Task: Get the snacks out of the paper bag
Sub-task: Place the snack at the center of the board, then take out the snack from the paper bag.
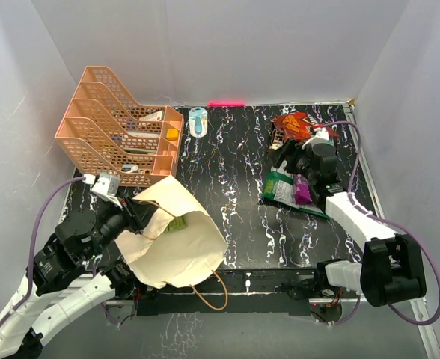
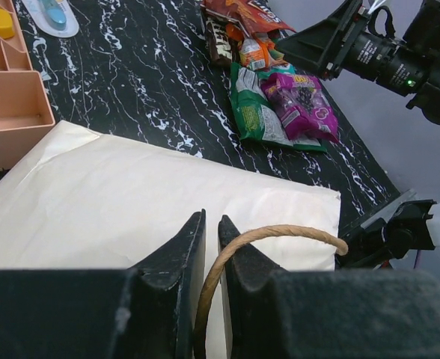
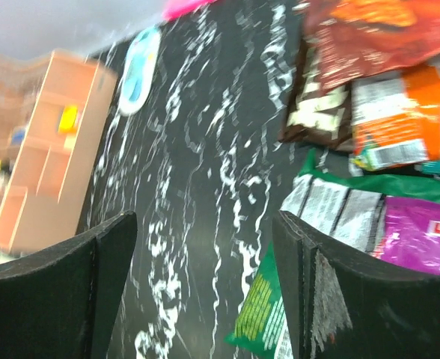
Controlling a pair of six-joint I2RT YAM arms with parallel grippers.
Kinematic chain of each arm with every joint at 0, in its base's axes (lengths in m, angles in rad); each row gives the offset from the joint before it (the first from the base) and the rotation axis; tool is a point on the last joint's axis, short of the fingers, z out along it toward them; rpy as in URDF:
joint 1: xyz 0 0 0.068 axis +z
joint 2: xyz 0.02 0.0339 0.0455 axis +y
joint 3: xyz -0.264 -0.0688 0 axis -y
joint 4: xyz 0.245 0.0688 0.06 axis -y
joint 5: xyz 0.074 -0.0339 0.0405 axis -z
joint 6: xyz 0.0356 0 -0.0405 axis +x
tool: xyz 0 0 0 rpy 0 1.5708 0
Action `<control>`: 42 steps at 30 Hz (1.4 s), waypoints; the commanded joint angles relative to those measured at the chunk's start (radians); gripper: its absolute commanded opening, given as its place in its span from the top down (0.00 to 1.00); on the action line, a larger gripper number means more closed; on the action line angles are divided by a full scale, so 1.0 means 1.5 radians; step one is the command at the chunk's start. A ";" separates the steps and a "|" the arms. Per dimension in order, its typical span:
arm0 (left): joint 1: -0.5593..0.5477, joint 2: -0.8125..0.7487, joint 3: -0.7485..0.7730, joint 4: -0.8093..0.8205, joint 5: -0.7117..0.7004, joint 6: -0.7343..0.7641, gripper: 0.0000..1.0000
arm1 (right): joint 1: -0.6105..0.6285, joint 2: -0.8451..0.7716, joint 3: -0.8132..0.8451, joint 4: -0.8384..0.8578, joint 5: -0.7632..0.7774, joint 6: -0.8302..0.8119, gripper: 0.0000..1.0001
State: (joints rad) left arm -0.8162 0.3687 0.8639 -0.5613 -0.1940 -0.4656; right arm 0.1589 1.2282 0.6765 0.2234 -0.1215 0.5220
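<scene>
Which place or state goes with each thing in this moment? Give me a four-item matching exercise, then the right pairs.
Things:
1. paper bag
2. purple pouch
3. blue-and-white object
4. right pincer

Places or states:
A. open, holding nothing
B. at the far edge, just right of the tray rack
C. near left, mouth open
D. lying on a green packet, right side

Pairs: 1-C, 2-D, 3-B, 4-A

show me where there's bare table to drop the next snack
Bare table runs down the middle, between the bag and the snacks, up to the blue item. Crowded: far right around the snacks and right gripper; left by rack and bag.
</scene>
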 commanded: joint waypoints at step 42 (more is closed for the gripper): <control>0.001 -0.019 -0.141 0.141 0.152 -0.044 0.95 | 0.776 0.282 0.066 0.261 0.061 -0.976 0.52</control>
State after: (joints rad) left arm -0.8162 0.3523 0.6689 -0.4053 0.0082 -0.5480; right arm 1.3071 1.5280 0.7139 0.3317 -0.2226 -0.8913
